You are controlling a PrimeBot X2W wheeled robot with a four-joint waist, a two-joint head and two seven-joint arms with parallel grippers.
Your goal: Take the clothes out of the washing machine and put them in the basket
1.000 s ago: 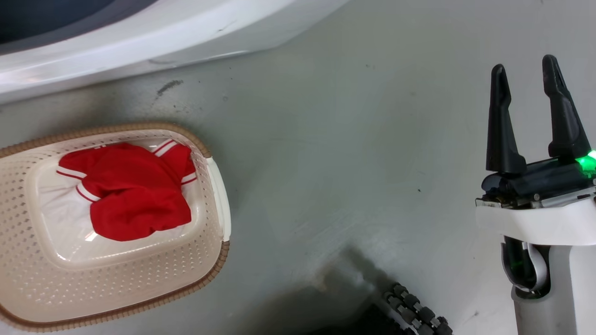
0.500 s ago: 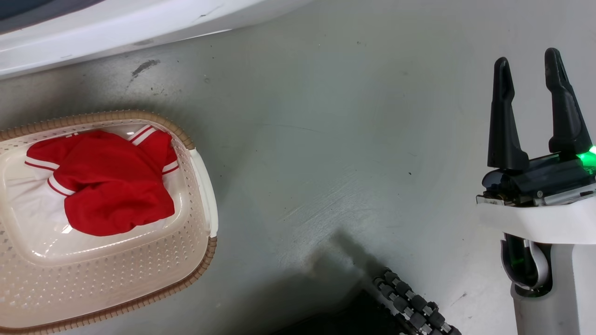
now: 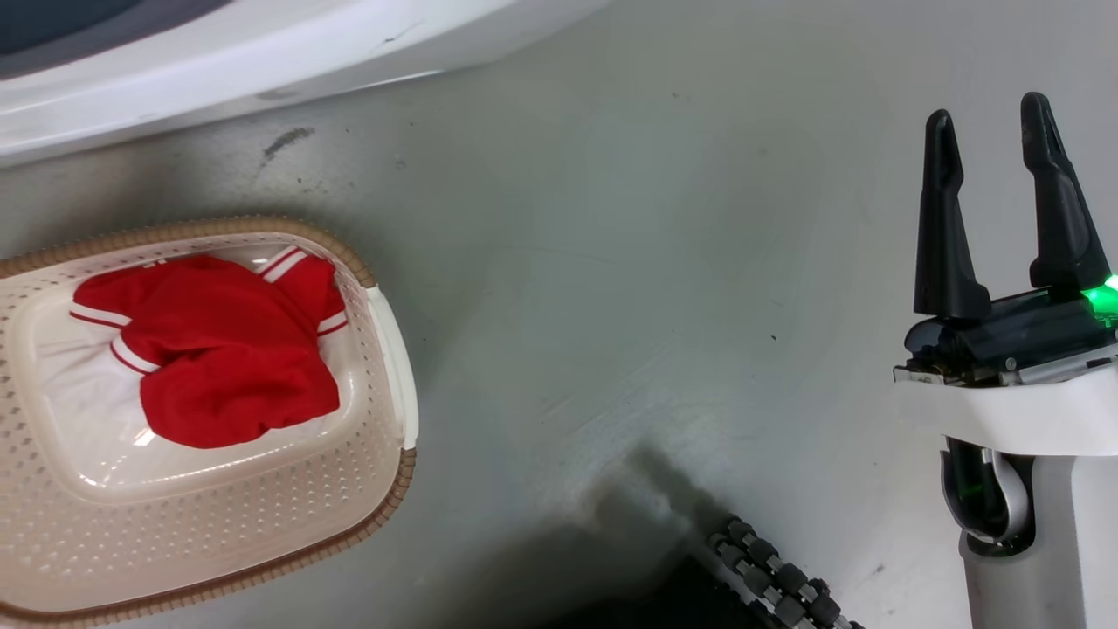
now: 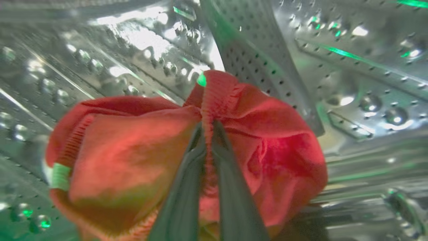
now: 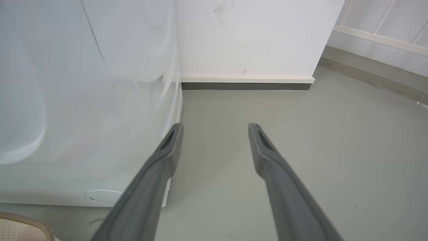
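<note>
In the left wrist view my left gripper [image 4: 208,125] is shut on a fold of a red garment [image 4: 274,140], bunched inside the washing machine's perforated steel drum [image 4: 351,67]. Another red and white garment [image 3: 218,367] lies in the cream basket [image 3: 384,489] at the lower left of the head view. The washing machine's white front [image 3: 262,61] runs along the top left there and shows at the left of the right wrist view [image 5: 83,100]. My right gripper [image 3: 987,131] stands open and empty above the floor at the right, its tips [image 5: 215,129] apart.
Grey floor [image 3: 611,262] spreads between the basket and my right arm. A black ribbed cable chain [image 3: 769,568] lies at the bottom. A white wall with skirting [image 5: 247,78] stands beyond the machine, and the basket's brown rim [image 5: 20,221] peeks in at the bottom left.
The head camera has shifted, so the basket and machine slid left and up and then partly back. My right gripper stays open in the same place.
</note>
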